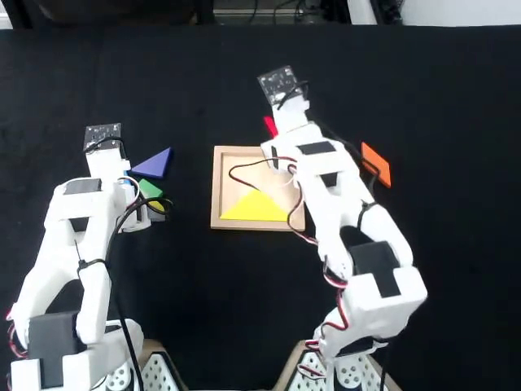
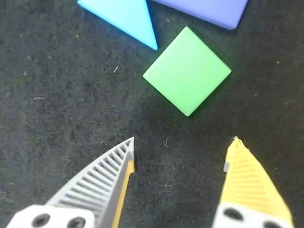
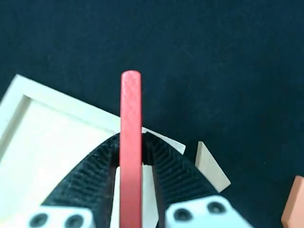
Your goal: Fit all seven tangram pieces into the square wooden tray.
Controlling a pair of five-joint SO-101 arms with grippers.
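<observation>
Over the black surface (image 1: pixel 456 90), the high view shows the square wooden tray (image 1: pixel 216 186) at the middle with one yellow triangle (image 1: pixel 254 208) lying flat in its near part; the rest of its floor is bare wood. The right arm (image 1: pixel 334 191) reaches across the tray and carries a red piece (image 1: pixel 269 126) just beyond the far rim. An orange piece (image 1: pixel 376 163) lies apart to the right. The left arm (image 1: pixel 77 220) stands beside a purple triangle (image 1: pixel 155 163) and a green square (image 1: pixel 150 189), both outside the tray.

In the left wrist view, the left tool (image 2: pixel 183 156) is spread wide and holds nothing. The green square sits just ahead of its tips, with a light blue triangle (image 2: pixel 123 16) close beyond it.

In the right wrist view, the right tool (image 3: pixel 130 145) pinches the red piece edge-on above the tray's rim.

The step in hand looks like placing the red piece. The next move calls for laying it flat in the open floor above the yellow triangle, edges matched.
</observation>
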